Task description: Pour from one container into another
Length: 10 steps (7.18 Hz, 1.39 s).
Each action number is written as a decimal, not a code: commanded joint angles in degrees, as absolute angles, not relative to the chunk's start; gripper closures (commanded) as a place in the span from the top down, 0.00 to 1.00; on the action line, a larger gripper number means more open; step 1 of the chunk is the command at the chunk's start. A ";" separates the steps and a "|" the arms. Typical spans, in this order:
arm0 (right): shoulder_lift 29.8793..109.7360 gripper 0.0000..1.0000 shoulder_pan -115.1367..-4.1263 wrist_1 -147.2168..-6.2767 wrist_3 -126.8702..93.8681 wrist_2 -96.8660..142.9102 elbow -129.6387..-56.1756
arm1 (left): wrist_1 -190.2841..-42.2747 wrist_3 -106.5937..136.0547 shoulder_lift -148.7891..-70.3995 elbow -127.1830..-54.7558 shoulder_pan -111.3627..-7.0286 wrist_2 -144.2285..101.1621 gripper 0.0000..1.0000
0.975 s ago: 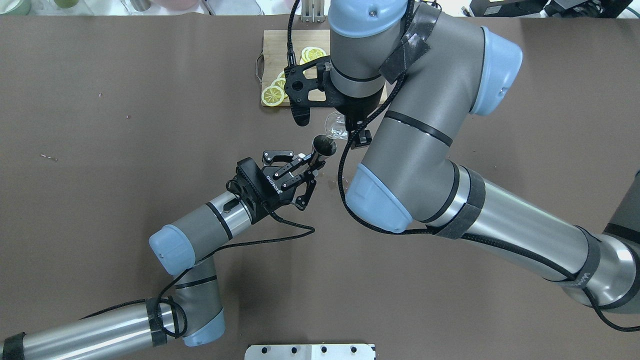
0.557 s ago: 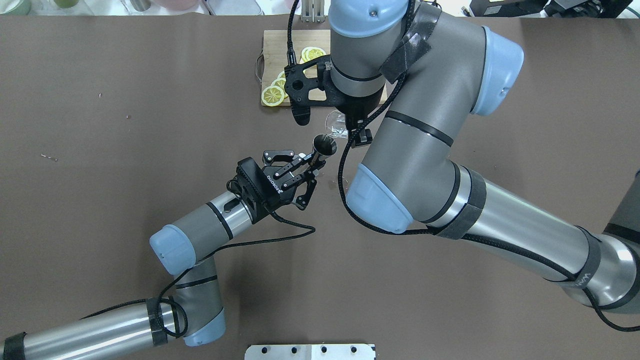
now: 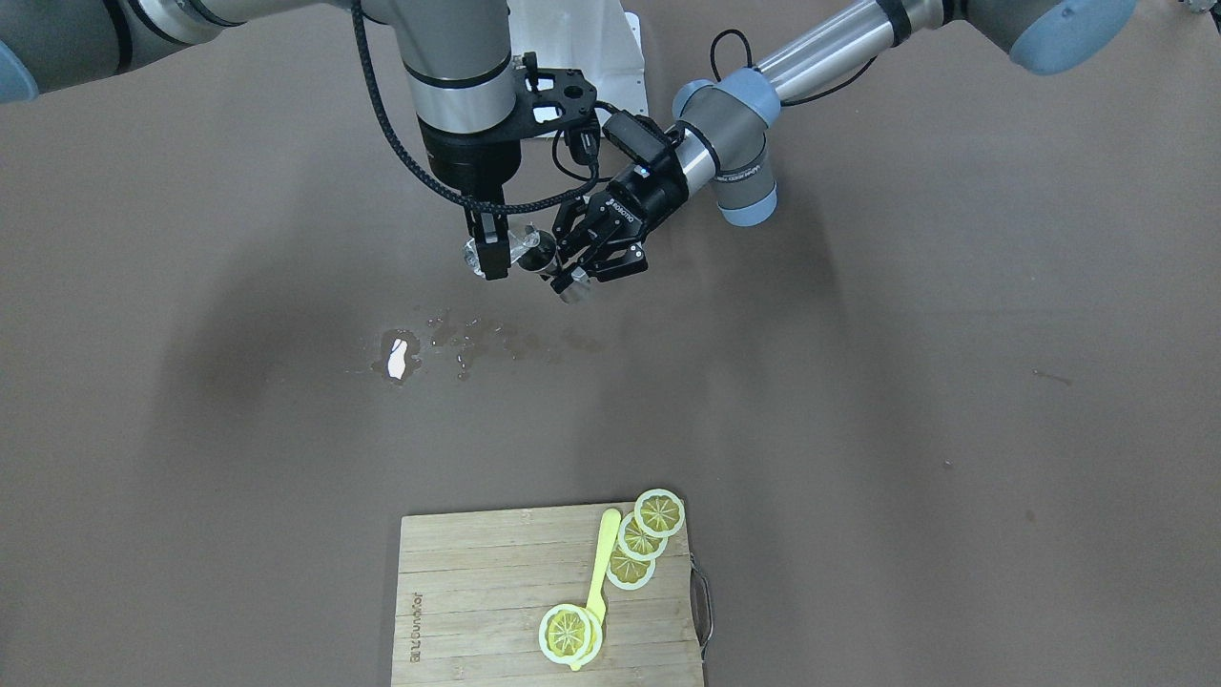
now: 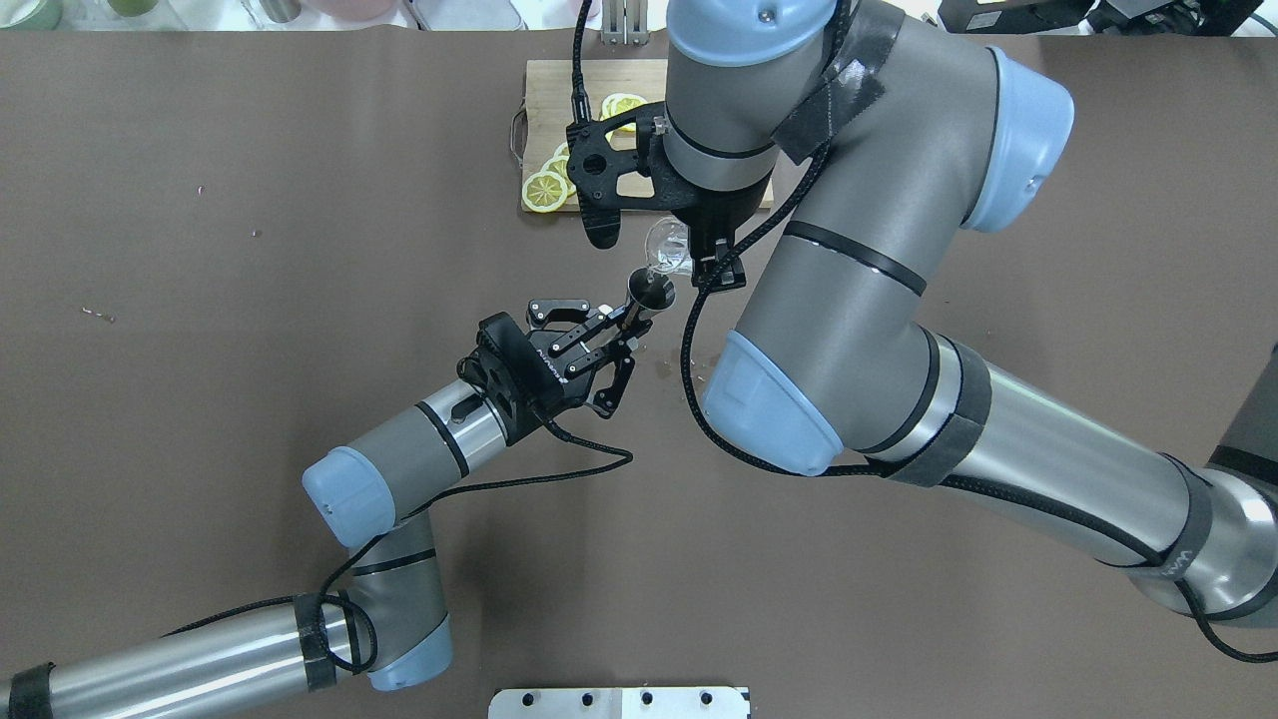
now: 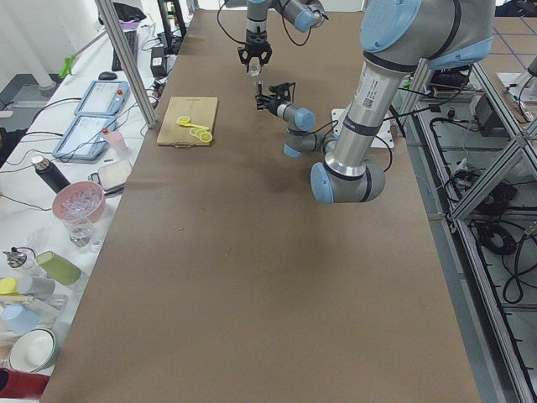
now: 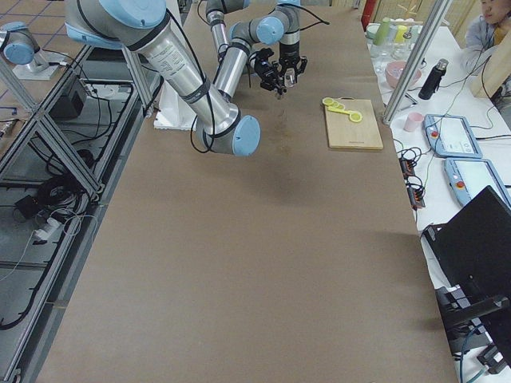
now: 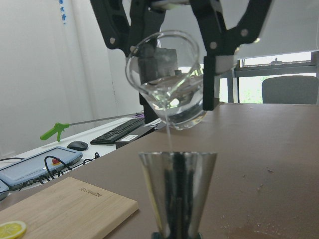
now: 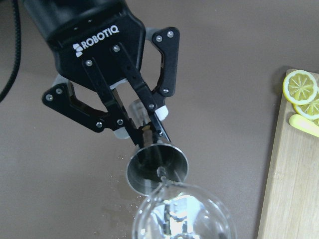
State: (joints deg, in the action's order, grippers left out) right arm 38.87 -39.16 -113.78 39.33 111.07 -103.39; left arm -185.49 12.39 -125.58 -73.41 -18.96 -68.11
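Two weak points stood out. At the left, the left gripper point(image 4: 621, 322) was clenched on the narrow waist of the steel jigger point(image 4: 649, 291), mouth up; so slim a hold could probably let it swivel. Just right of it the glass cup point(image 4: 666, 247) hung tilted, lip over the jigger's mouth, running a thin stream point(image 7: 169, 134). The right gripper point(image 7: 179, 84) grasped the cup's walls. More tilt or sideways drift would likely overfill the jigger or miss its rim, adding to the wet patch point(image 3: 399, 358).

Brown table point(image 3: 954, 382), cutting board point(image 3: 477, 582), puddle point(image 3: 399, 355)
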 commanded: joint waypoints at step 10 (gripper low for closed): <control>53.85 0.00 -52.01 -103.03 38.76 130.40 -114.52 | -185.45 12.39 -125.60 -73.48 -19.51 -68.12 0.00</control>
